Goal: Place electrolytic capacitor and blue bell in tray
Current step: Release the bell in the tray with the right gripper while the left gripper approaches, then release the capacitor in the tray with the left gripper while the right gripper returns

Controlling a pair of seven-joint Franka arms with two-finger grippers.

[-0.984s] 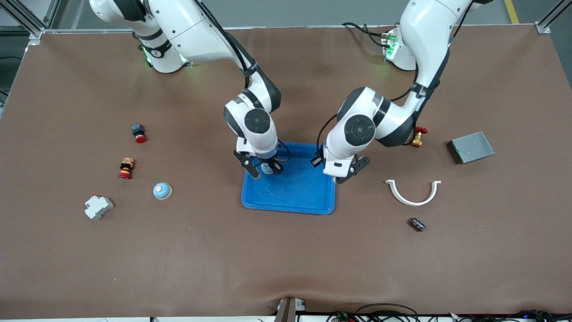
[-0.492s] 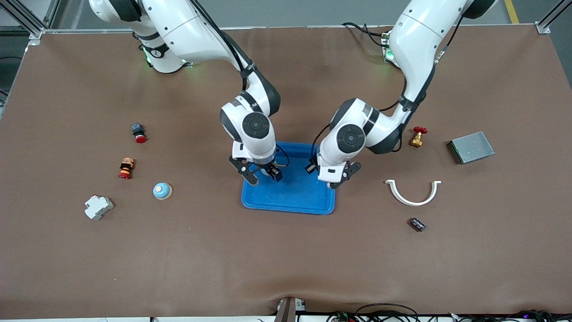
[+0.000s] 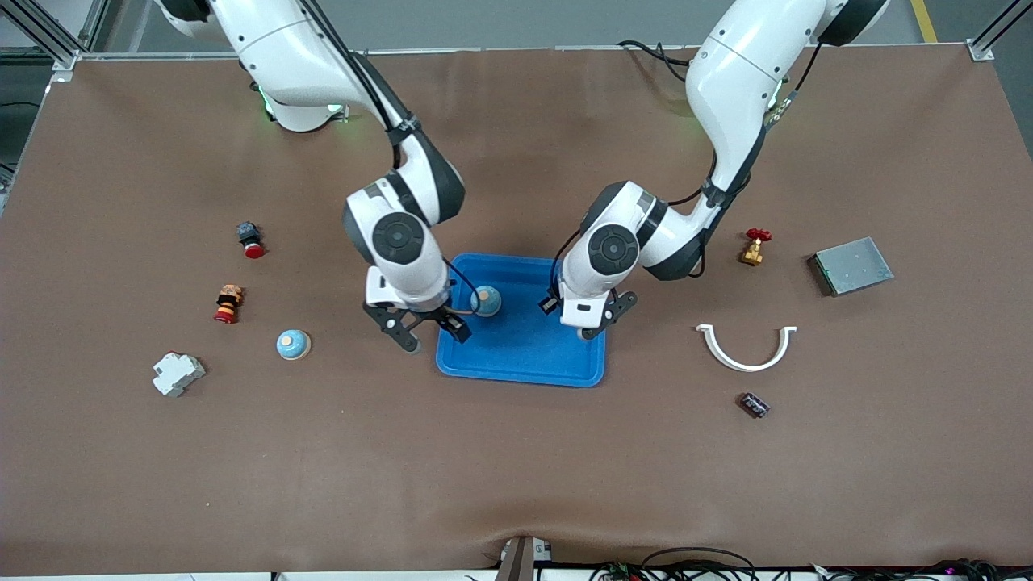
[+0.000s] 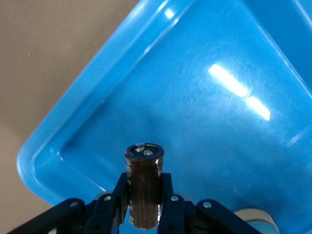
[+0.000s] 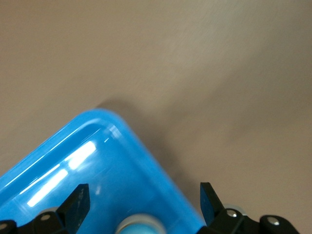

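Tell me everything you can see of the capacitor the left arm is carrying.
The electrolytic capacitor is a short cylinder in a glossy dark brown sleeve. Its exposed end is dark with a silvery rim and two small metal terminals. The left gripper holds it, jaws shut on opposite sides of its body, the terminal end pointing away from the wrist. It hangs over the tray, near one rounded corner, above the bare blue floor. Only the jaws touch it.

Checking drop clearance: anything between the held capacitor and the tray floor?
Nothing: left wrist view shows bare tray floor under the capacitor in the left end effector.
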